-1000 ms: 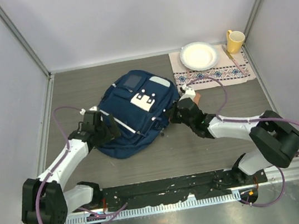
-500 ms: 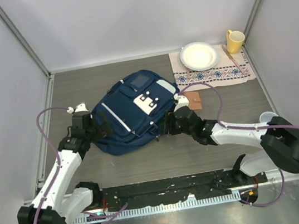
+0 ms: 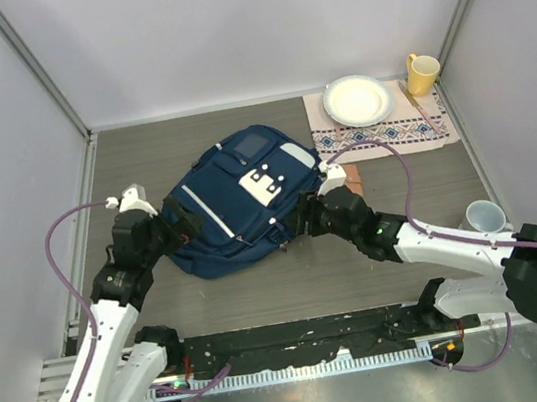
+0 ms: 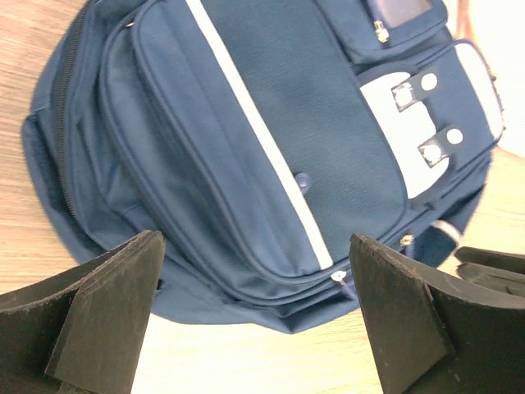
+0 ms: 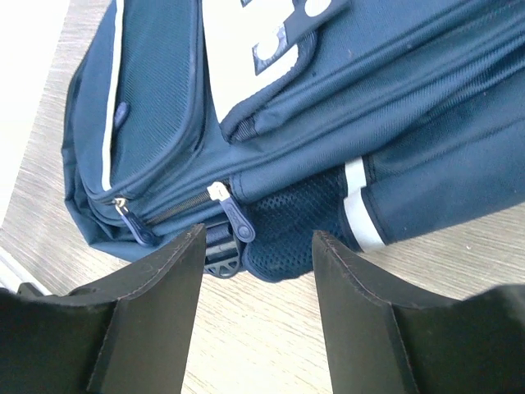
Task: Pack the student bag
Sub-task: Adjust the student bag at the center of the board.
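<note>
The student bag (image 3: 238, 200), navy with a pale stripe and a white buckle patch, lies flat on the table, zippers shut. My left gripper (image 3: 179, 224) stands open at its left edge, well above the fabric. In the left wrist view the bag (image 4: 271, 139) fills the frame beyond the wide-open left gripper (image 4: 254, 246). My right gripper (image 3: 302, 221) is open at the bag's near right corner. In the right wrist view the right gripper (image 5: 258, 238) has bare table between its fingers, just short of a zipper pull (image 5: 238, 217), a black buckle (image 5: 217, 253) and a mesh side pocket (image 5: 308, 222).
A patterned cloth (image 3: 394, 130) at the back right carries a white plate (image 3: 359, 100), with a yellow mug (image 3: 420, 72) beside it. A small brown flat item (image 3: 352, 178) lies right of the bag. A pale cup (image 3: 484, 217) stands near the right arm.
The right gripper has opened and drawn back from the bag's corner. The left arm has risen. The bag has shifted slightly.
</note>
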Controlling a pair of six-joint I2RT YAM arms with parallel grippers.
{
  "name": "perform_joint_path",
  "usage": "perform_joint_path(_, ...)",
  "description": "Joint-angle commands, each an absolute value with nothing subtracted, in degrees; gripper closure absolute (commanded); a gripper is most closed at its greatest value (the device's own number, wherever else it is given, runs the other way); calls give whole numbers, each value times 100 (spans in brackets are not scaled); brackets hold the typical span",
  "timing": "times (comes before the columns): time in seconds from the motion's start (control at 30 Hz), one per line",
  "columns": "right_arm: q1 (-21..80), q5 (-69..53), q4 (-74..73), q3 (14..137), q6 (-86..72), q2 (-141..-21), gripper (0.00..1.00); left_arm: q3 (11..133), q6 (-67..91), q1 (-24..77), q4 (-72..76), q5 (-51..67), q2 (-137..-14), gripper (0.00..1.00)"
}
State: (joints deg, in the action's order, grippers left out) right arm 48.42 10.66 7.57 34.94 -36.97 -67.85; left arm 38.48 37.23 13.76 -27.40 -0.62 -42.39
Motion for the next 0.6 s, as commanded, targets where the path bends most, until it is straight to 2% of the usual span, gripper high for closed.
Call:
perform_joint_path(0.0, 4869, 1222, 984, 3832, -3718, -6539, 40, 4043, 4183, 1371, -2267, 439, -4183, 0)
perform_joint_path(0.3, 4869, 1406, 651, 4569, -3753, -6565, 27, 4578, 4482, 1371, -2162, 826, -4913, 0)
perform_joint_path(0.37, 4869, 1493, 493, 4780, -3779, -6566, 19, 4632, 4517, 1371, -2197, 887, -4992, 0)
perform_joint_path(0.57, 4860, 1503, 132, 4861, -4104, -6346, 14, 4430, 4790, 1371, -2285, 1134, -4764, 0)
